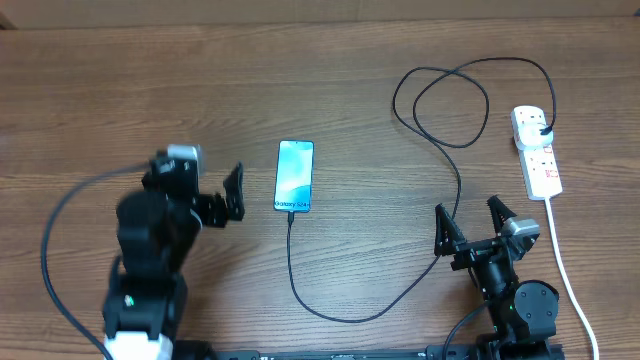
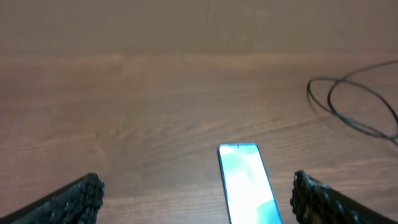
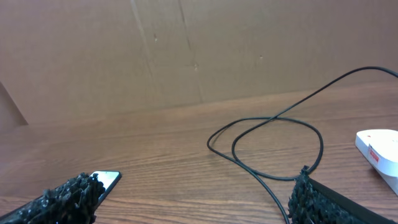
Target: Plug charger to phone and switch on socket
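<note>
The phone [image 1: 294, 176] lies mid-table with its blue-teal screen lit; it also shows in the left wrist view [image 2: 245, 183] and the right wrist view [image 3: 106, 180]. The black charger cable [image 1: 345, 312] runs from the phone's near edge, loops at the back right and ends in a black plug in the socket [image 1: 537, 152], a white power strip at the right. My left gripper [image 1: 233, 193] is open and empty, just left of the phone. My right gripper [image 1: 468, 222] is open and empty, near the front right, with the cable lying on the table below it.
A thick white cord [image 1: 566, 275] runs from the socket toward the front right edge. The cable's loops [image 1: 445, 100] lie at the back right. A cardboard wall [image 3: 186, 50] stands behind the table. The socket's end shows in the right wrist view [image 3: 379, 149].
</note>
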Motion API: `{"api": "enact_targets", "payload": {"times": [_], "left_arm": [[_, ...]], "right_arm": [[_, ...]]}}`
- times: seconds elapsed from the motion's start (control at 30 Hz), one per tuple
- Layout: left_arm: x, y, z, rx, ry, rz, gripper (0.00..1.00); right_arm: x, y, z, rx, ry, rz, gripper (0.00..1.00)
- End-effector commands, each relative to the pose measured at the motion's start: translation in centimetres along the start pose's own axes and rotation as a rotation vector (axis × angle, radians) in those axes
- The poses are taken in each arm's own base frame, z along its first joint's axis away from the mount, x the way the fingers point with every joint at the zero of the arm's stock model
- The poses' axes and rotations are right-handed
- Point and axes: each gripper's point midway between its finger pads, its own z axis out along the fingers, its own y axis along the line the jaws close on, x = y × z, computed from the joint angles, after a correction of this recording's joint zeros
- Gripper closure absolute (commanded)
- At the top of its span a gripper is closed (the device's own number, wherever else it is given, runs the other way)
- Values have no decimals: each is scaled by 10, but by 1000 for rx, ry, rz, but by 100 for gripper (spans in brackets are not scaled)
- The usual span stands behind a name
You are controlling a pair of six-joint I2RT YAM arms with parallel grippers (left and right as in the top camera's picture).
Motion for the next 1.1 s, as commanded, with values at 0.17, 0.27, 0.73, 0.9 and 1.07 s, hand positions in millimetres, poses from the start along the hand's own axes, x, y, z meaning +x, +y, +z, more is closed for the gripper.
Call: {"api": "enact_targets", "payload": {"times": [0.17,0.27,0.73,0.9,1.07], "left_arm": [[43,4,-16,-23,-155,131,0],[52,9,-22,-58,-188,138,0],[94,14,-23,-72,-228,180,0],[96,14,-25,-74,-225,179,0],[74,11,-36,-75,-333,192,0]], "right_arm": [[1,-2,0,5,-7,-1,0],[1,-2,0,5,-7,-2,0],[1,-2,0,5,-7,-1,0],[1,-2,0,5,-7,-1,0],[1,-2,0,5,-7,-1,0]]}}
